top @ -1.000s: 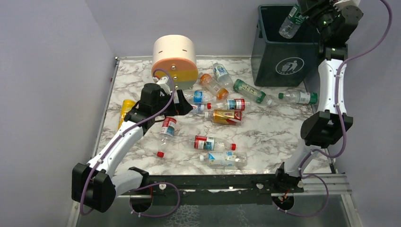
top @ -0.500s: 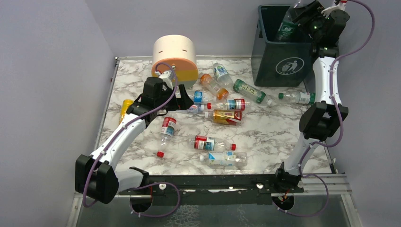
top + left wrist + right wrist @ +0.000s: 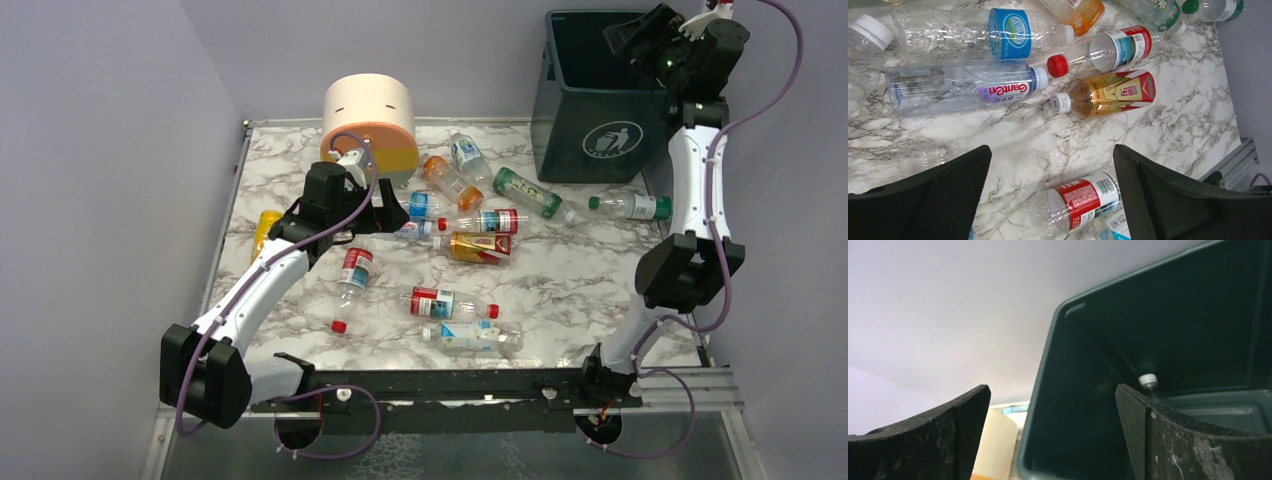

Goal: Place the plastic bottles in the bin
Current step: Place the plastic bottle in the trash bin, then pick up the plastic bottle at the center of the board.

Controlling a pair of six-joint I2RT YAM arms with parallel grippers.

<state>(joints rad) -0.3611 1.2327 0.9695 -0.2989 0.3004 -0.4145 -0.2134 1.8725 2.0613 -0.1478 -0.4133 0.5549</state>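
Seeing from above, we are holding our right gripper [image 3: 634, 34] open and empty over the bin [image 3: 590, 135], our left gripper [image 3: 392, 216] likewise above the plastic bottles [image 3: 478, 222]. Left wrist: they are lying beyond the fingers [image 3: 938, 200]. Right wrist: a white cap [image 3: 1148, 381] is showing inside the bin.

Just ahead of the left gripper [image 3: 1050, 152], a clear bottle [image 3: 963, 87] seemingly reads "Ganten"; the bin [image 3: 570, 115] bears a white litter-person sign [image 3: 612, 140].

Top camera overlooks my whole counter [image 3: 590, 285]; my left wrist looks closely down at it, my right into the one-o'clock bin [image 3: 565, 125].
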